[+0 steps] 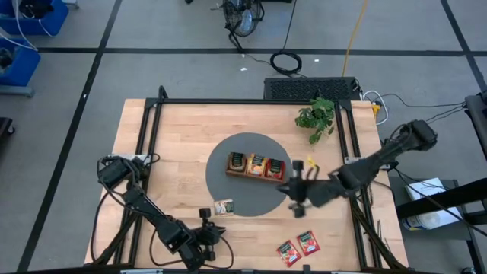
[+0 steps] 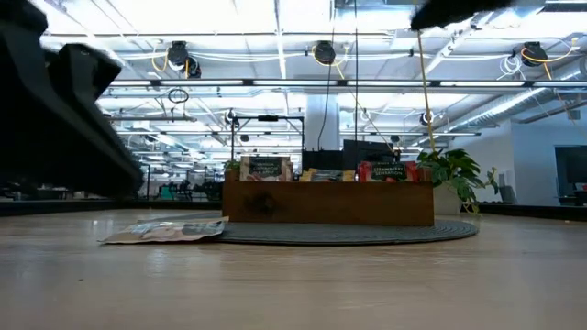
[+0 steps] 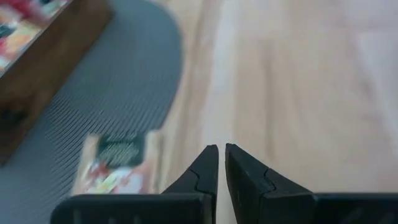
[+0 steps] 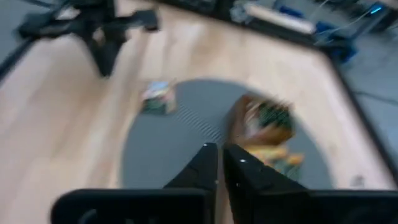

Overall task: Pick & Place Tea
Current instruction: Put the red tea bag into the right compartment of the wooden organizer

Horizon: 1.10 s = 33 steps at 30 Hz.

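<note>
A wooden three-compartment tray (image 1: 255,174) sits on a round grey mat (image 1: 247,199) mid-counter (image 1: 183,129); a small green potted plant (image 1: 317,116) stands near the far right corner.

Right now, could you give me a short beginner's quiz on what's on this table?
1. True or false: the wooden tray sits on the round grey mat.
2. How many red sachets lie on the bare table near the front edge? A) two B) five C) none
3. Fill in: the right end effector hovers beside the tray with its fingers ____.

Key: 1 true. 2 A. 3 shut. Extra: the left end effector, also shut, waits near the cream sachet at the mat's edge.
</note>
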Tool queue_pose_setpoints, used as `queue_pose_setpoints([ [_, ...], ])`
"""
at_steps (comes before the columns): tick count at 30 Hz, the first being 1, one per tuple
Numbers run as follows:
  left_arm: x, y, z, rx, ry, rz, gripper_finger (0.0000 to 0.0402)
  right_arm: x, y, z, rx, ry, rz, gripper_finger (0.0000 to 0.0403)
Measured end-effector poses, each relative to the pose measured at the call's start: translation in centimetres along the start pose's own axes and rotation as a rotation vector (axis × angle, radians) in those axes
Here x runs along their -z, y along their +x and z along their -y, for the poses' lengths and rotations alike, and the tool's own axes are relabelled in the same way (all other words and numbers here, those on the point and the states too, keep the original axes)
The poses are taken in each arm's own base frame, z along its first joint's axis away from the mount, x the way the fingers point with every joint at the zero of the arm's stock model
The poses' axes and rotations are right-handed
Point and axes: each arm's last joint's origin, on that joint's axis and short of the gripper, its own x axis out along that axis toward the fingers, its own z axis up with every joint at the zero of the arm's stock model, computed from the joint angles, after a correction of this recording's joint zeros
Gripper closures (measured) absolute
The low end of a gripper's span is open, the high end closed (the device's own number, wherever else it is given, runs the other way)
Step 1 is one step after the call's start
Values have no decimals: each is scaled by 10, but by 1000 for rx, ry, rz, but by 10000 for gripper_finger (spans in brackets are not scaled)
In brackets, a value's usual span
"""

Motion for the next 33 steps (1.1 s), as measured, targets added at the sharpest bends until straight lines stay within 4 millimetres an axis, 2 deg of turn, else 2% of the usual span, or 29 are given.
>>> queue_pose_setpoints([
  [6,-21,17,-5,175,96,29,364,42,-13,-31,-113,79,-81,393],
  [10,-35,35,-20,248,106,12,376,69,-14,-49,-334,100,-135,401],
  [14,-67,44,-35,244,182,47,397,81,-15,-65,-577,183,-78,398],
  [17,-98,46,-48,215,280,76,389,92,-10,-75,-647,186,-100,402],
  [20,-122,50,-62,242,275,90,382,103,-1,-90,-686,162,-185,402],
  [23,-125,57,-72,248,225,71,391,106,12,-110,-764,153,-196,402],
  [27,-118,61,-77,235,167,27,395,103,26,-128,-853,130,-157,402],
  [33,-115,59,-72,240,163,18,373,114,52,-130,-804,129,-203,403],
])
